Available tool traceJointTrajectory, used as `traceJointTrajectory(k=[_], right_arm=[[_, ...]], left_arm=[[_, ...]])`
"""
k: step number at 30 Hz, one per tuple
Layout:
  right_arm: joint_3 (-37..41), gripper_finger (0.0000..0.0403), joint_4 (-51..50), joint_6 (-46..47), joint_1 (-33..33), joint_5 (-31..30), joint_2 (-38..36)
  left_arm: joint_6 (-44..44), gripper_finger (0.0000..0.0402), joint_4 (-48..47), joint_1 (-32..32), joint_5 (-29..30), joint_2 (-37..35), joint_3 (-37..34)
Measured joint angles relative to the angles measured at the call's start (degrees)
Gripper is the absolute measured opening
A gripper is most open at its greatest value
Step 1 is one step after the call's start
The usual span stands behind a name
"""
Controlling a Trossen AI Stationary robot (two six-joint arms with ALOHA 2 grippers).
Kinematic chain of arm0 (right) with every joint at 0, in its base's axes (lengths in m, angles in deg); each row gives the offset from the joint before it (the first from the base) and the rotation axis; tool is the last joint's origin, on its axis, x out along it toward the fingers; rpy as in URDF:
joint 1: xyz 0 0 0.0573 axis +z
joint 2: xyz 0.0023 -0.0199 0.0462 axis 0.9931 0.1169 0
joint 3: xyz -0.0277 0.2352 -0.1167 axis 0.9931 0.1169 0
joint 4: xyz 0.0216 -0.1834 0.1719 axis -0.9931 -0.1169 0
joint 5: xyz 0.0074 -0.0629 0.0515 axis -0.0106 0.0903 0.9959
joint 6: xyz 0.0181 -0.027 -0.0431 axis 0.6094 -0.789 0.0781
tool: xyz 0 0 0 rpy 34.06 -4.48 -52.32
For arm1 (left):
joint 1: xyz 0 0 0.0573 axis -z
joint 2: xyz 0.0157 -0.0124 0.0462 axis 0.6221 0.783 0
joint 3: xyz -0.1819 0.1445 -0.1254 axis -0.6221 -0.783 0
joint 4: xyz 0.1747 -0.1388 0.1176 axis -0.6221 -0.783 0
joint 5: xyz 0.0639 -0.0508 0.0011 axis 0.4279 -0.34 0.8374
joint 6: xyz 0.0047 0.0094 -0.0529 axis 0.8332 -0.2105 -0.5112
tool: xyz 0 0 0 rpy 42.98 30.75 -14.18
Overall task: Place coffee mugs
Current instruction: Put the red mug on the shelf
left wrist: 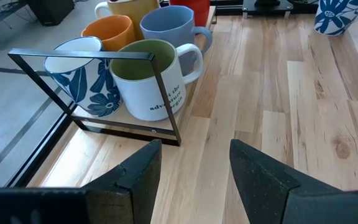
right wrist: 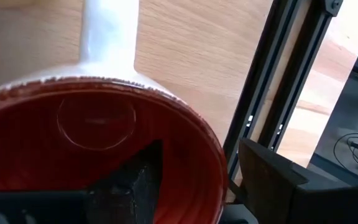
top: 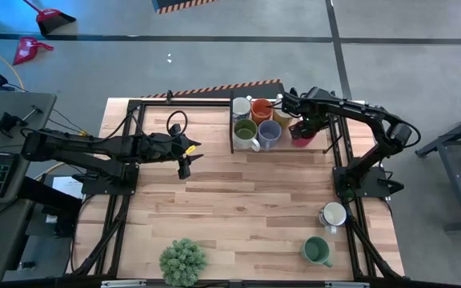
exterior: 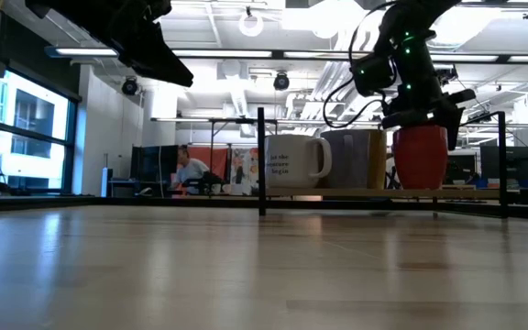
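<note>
Wooden counter point(top: 238, 200) fills the high view, with a plant point(top: 183, 261) at 6 o'clock. Six mugs point(top: 262, 122) cluster at 12 o'clock; two more mugs point(top: 326, 232) sit at 4 o'clock. Right tool point(top: 302, 128) straddles the red mug's point(top: 302, 138) rim, one finger inside, fingers apart, not clamped. Left tool point(top: 184, 164) hovers at 10 o'clock, fingers apart, empty.

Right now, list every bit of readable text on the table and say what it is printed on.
"at the adventure begin": dark print on the white mug with the olive inside, part-hidden by the black frame.
The low view shows the same mug's print, small but partly readable.
No other mug shows lettering.
</note>
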Motion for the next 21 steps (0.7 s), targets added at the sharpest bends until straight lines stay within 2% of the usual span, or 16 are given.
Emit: traceJointTrajectory(k=[5, 9, 13, 16, 21], right_arm=[[-2.73, 0.0189, -1.84, 0.0, 0.0, -0.05, -0.02], [-7.63, 0.0189, -5.03, 0.22, 0.0, -2.17, -0.04], [-13.65, 0.0189, -9.11, 0.19, 0.04, -1.69, -0.04], [-19.03, 0.0189, -10.94, -0.02, 0.76, -0.42, -0.1], [-24.22, 0.0189, -10.87, -4.42, 3.28, 6.0, -1.54]], left_arm=[[0.0, 0.018, -0.02, 0.0, 0.0, 0.0, 0.0], [-0.42, 0.018, -0.14, 0.0, -0.04, 0.0, 0.0], [-0.42, 0.018, -0.33, 0.0, -0.07, 0.0, 0.0], [0.0, 0.018, -0.33, 0.0, -0.07, 0.0, 0.0], [-0.02, 0.018, -0.35, 0.0, -0.02, 0.0, 0.0]])
